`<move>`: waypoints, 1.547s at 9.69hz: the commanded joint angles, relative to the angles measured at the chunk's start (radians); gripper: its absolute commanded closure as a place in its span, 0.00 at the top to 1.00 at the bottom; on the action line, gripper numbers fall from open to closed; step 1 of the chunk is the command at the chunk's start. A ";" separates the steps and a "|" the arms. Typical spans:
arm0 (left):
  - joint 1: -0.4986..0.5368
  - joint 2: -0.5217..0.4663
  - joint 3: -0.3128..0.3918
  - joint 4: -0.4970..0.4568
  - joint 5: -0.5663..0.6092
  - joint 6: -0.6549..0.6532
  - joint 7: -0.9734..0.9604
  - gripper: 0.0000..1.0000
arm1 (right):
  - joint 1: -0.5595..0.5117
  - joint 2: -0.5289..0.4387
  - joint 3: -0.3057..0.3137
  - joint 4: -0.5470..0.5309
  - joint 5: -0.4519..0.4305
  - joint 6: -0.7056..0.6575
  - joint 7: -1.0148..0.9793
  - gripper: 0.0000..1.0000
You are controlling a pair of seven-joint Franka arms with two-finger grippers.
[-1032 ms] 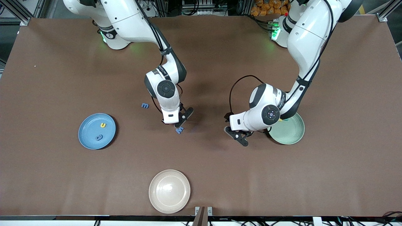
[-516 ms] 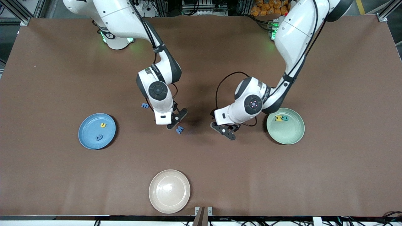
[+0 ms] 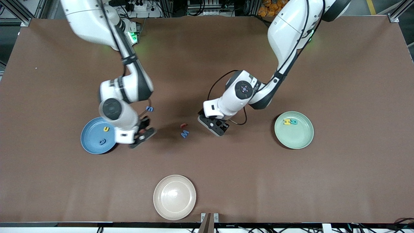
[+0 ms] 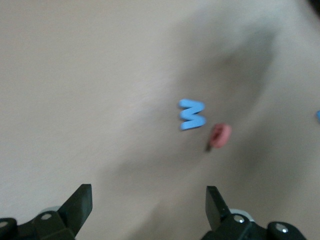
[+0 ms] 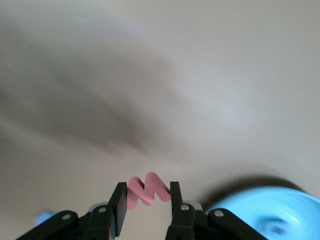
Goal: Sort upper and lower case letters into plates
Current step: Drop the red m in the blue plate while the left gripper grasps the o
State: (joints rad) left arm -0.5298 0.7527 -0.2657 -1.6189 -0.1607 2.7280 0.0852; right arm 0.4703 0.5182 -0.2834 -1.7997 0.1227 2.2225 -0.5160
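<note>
- Since a second earlier, when it hovered over the blue M (image 3: 185,133) near the table's (image 3: 355,81) middle, the right gripper (image 3: 142,132) had swung to just beside the blue plate (image 3: 92,139), its fingers pinched on a pink letter (image 5: 148,189) (a zigzag shape in the right wrist view).
- That meant one more letter was lifted off the table and, I judged, bound for the blue plate, which already held a yellow letter (image 3: 106,129) and a blue one (image 3: 102,141).
- Meanwhile the left gripper (image 3: 216,127) had come away from the green plate (image 3: 300,139) toward the middle, its jaws spread wide and empty, over the table close to the M and a small red letter (image 3: 183,125) beside it.
- With the arm gone from over it, the green plate showed a yellow letter (image 3: 287,122) and a teal one (image 3: 293,121).
- Loose letters left on the table: the M, the red one touching or nearly touching it, and a blue letter (image 3: 149,109) farther from the front edge, near the right arm.
- A cream plate (image 3: 174,207) sat empty near the front edge.
</note>
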 commanded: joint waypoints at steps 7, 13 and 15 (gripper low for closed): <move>-0.237 0.230 0.141 0.215 0.043 0.320 0.022 1.00 | -0.291 -0.041 0.013 -0.021 0.005 -0.106 -0.136 1.00; -0.277 0.278 0.166 0.224 0.047 0.323 0.019 0.73 | -0.279 -0.056 0.018 0.031 0.014 -0.064 -0.121 1.00; -0.285 0.281 0.178 0.224 0.046 0.323 0.018 0.62 | -0.269 -0.038 0.020 0.031 0.020 -0.012 -0.008 1.00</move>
State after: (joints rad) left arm -0.7985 1.0103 -0.1108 -1.4291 -0.1369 3.0379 0.1028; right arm 0.1979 0.4739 -0.2704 -1.7726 0.1257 2.1922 -0.5910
